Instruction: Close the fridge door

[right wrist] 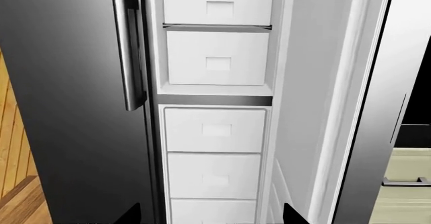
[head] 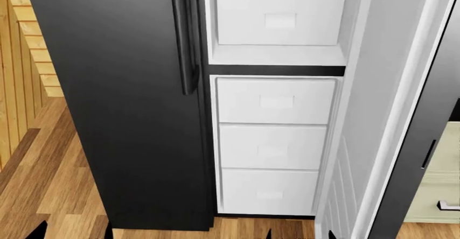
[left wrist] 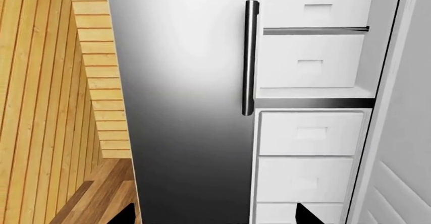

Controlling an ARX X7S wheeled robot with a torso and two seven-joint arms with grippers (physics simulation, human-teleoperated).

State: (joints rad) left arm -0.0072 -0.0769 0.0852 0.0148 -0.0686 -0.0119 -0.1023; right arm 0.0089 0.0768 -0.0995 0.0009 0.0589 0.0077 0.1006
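The fridge door point(head: 381, 115) stands open at the right, its white inner lining facing the compartment and its glossy black outer side point(head: 420, 158) seen edge-on. It also shows in the right wrist view as the fridge door point(right wrist: 330, 108) and in the left wrist view as the fridge door point(left wrist: 404, 133). Its handle cannot be made out. My left gripper point(left wrist: 215, 216) is open, empty, low before the closed black door. My right gripper point(right wrist: 210, 216) is open, empty, facing the white drawers. In the head view only the tips of the left gripper point(head: 72, 233) and right gripper point(head: 300, 234) show at the bottom edge.
A wider black door point(head: 115, 88) with a black vertical handle point(head: 183, 40) is shut at the left. White drawers point(head: 273, 142) fill the open compartment. A wooden wall point(head: 14, 61) and wood floor point(head: 57, 185) lie left; a cream cabinet point(head: 438, 196) stands behind the open door.
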